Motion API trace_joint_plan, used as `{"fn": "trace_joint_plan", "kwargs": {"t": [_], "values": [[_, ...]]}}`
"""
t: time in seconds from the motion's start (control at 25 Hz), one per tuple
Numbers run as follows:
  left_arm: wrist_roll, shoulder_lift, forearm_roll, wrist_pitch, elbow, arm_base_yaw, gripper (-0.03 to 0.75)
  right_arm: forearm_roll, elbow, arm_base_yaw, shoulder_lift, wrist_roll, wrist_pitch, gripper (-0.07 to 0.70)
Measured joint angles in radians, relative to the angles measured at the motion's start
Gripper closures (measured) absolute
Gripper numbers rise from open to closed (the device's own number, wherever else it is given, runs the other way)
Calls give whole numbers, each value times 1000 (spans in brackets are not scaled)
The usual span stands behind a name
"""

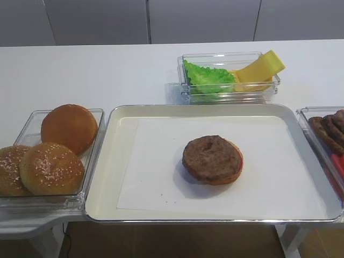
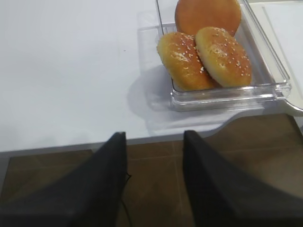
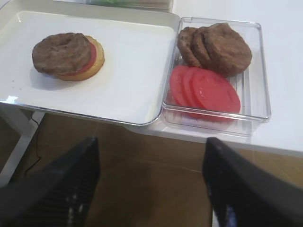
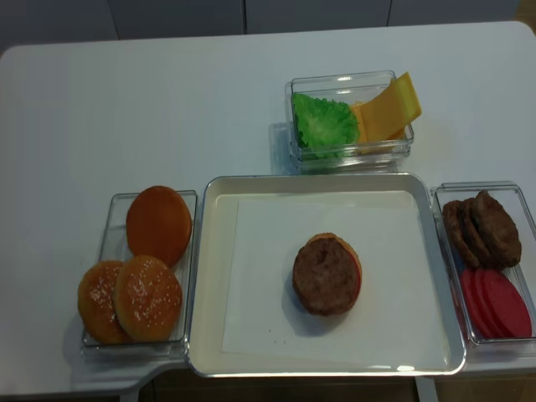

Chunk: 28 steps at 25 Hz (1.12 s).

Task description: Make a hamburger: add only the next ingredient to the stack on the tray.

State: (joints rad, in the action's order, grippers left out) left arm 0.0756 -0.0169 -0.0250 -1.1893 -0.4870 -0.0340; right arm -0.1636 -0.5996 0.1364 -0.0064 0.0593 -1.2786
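A dark brown meat patty (image 1: pixel 211 156) lies on top of the stack (image 1: pixel 235 171), slightly off-centre, so the red slice (image 3: pixel 89 60) and the tan bun base (image 3: pixel 97 61) peek out at one side. The stack sits in the middle of the tray (image 1: pixel 123 161), on the white paper liner. My right gripper (image 3: pixel 152 142) hangs open and empty just beyond the table's front edge, apart from everything. My left gripper (image 2: pixel 155 137) is also open and empty, in front of the table edge near the bun container. Neither gripper shows in the high views.
A clear container (image 4: pixel 448 197) right of the tray holds spare patties (image 4: pixel 481 228) and red slices (image 4: pixel 496 303). Sesame buns (image 4: pixel 146 297) fill a container (image 4: pixel 109 243) on the left. Behind the tray stands a container with lettuce (image 4: pixel 322 121) and cheese (image 4: pixel 387 105).
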Motion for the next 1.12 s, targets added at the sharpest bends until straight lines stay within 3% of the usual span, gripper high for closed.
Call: {"fn": "trace_joint_plan", "kwargs": {"t": [0.56,1.12], "values": [[0,0,0,0,0,0,416,50,124,0,-12,2,116,119],[0,0,0,0,0,0,416,50,123,-10,-12,2,123,119]]}}
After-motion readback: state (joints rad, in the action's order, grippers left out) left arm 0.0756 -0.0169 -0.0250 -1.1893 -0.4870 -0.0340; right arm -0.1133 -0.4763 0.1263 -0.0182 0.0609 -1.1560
